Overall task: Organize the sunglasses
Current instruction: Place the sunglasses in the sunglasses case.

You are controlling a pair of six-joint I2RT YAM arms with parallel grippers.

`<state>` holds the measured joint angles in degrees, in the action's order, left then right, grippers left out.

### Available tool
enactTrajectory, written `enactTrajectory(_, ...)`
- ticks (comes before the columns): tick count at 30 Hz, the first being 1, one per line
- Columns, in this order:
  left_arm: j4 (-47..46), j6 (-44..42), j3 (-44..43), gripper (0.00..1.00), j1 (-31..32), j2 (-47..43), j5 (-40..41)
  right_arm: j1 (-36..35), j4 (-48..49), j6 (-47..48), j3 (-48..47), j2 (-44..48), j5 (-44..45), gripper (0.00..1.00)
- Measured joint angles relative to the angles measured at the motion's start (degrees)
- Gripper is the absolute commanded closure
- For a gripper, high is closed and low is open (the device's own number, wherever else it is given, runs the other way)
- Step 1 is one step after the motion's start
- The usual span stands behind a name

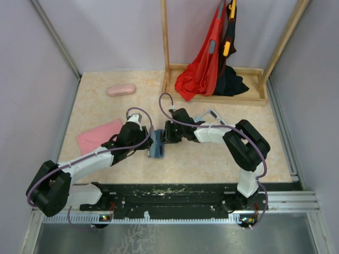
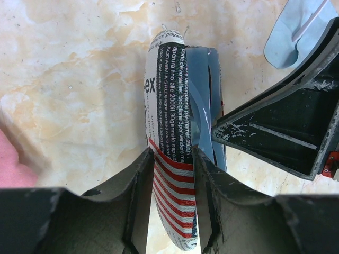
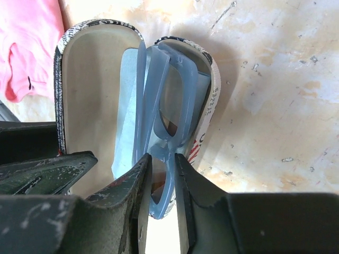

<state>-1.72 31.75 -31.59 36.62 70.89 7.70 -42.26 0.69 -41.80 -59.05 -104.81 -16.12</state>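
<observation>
The flag-printed case is clamped by the left claw from 8 o'clock and so steadied open; the grey-framed sunglasses, pinched in the right claw from 3 o'clock, lie partly inside it.

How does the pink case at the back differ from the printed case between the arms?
The pink case is plain pink; the printed case has newsprint and red-white stripes. The pink case is closed; the printed case stands open with grey glasses inside. Nothing touches the pink case; the left pincer clamps the printed case. Both are oblong.
</observation>
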Motion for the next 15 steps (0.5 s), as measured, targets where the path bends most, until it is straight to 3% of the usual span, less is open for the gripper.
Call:
enactTrajectory(6,0.0,0.0,0.0,0.59,0.0,-0.3,-0.3,0.0,-0.7,0.9,0.0,0.1,0.9,0.85)
enactTrajectory(11,0.1,0.0,0.0,0.59,0.0,-0.6,-0.5,0.0,-2.1,1.7,0.0,1.4,2.6,0.77)
enactTrajectory(15,0.3,0.0,0.0,0.59,0.0,-0.6,-0.5,0.0,-3.4,2.8,0.0,3.8,4.6,0.77)
